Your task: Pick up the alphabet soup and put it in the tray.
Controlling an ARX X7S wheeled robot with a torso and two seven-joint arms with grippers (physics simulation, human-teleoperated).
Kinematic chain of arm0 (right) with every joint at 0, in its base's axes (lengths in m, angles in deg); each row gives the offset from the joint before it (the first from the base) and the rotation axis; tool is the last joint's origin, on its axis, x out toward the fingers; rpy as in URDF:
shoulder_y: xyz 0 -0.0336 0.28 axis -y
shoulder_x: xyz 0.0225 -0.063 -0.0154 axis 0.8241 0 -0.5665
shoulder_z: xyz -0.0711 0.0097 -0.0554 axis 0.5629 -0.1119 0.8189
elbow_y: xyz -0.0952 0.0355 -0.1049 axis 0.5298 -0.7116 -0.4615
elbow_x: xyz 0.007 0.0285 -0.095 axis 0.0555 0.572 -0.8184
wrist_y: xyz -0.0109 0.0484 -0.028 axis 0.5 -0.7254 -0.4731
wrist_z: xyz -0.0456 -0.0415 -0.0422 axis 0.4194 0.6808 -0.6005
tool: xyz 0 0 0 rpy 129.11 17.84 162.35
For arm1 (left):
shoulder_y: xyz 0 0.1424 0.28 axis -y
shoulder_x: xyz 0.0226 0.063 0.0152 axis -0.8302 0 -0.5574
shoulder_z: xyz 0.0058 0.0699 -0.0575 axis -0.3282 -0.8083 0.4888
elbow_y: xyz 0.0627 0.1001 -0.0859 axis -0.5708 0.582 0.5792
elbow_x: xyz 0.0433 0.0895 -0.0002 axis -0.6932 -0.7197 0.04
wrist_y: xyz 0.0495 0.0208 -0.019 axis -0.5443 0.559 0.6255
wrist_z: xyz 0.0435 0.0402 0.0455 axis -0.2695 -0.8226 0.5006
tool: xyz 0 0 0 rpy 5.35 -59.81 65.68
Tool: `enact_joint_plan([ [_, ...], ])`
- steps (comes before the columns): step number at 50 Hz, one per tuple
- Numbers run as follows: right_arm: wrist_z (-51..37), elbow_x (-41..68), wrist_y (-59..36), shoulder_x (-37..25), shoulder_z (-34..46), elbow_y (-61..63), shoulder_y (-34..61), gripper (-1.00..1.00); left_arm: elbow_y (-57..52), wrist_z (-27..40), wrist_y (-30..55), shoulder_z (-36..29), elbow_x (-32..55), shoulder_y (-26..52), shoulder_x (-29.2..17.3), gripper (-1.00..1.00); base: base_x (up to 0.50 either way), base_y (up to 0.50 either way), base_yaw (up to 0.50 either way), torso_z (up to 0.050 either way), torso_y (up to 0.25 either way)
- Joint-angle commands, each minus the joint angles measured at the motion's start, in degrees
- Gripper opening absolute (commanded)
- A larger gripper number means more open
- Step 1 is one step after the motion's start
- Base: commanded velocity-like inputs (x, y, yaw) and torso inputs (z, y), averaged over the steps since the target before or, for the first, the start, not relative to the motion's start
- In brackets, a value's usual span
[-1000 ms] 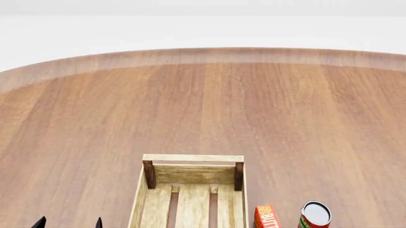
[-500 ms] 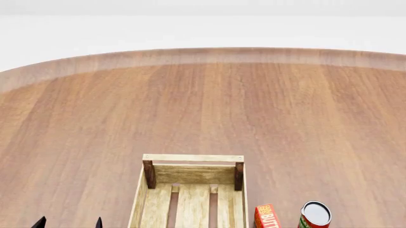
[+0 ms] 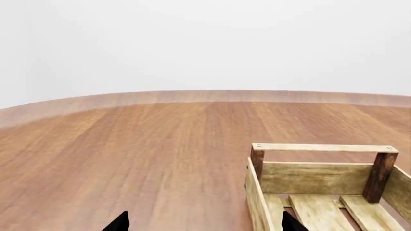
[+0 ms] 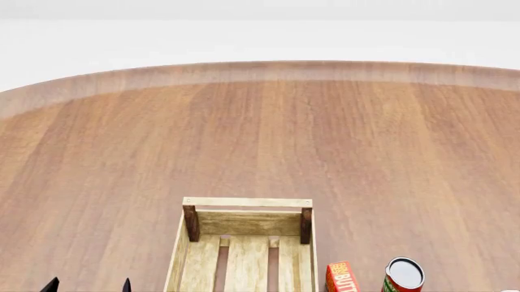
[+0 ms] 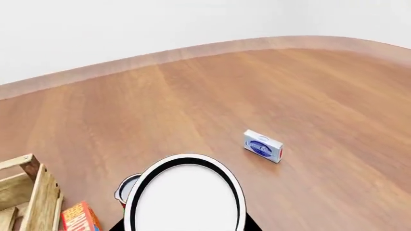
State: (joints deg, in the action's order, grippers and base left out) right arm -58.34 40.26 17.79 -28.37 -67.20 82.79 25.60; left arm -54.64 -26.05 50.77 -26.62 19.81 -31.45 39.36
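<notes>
In the right wrist view a can's round white top with a dark ring point(image 5: 186, 197) fills the space between my right gripper's point(image 5: 186, 228) dark fingertips. This is the alphabet soup, and its label is hidden. A white sliver of it shows at the bottom right edge of the head view point(image 4: 510, 291). The tray, a light-wood slatted crate point(image 4: 247, 202), sits at the near middle of the table. It also shows in the left wrist view point(image 3: 321, 147) and the right wrist view point(image 5: 32, 185). My left gripper point(image 3: 204, 225) is open and empty, just left of the tray point(image 4: 87, 286).
A red-and-green tomato can point(image 4: 404, 275) and a red butter box point(image 4: 342, 278) stand right of the tray. Both show behind the held can in the right wrist view, the can point(image 5: 126, 185) and the box point(image 5: 78, 217). A small blue-and-white box point(image 5: 263, 146) lies farther right.
A white sliver of the can has come into the bottom right corner of the head view. The left gripper, tray, tomato can and butter box have not moved.
</notes>
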Motion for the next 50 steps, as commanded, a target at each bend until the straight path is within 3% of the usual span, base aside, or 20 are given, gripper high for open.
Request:
enact_joint_plan([
  [1,0.11,0.02,-2.51,-1.16,4.73,3.45,4.79,-1.00,-0.26,0.22,0.04,-0.21,0.25,0.01,-0.22,1.00,0.00,0.00,0.00,0.000,0.000],
  [30,-0.08,4.58,-7.02,-0.17,12.02,1.95,15.29,-1.00,-0.20,0.66,-0.16,-0.73,0.78,0.06,-0.59,1.00,0.00,0.00,0.00,0.000,0.001],
  [50,4.40,1.35,-6.36,0.18,22.41,-4.03,21.79,-1.00,-0.14,0.92,-0.32,-1.07,1.09,0.23,-0.83,1.00,0.00,0.00,0.00,0.000,0.001],
])
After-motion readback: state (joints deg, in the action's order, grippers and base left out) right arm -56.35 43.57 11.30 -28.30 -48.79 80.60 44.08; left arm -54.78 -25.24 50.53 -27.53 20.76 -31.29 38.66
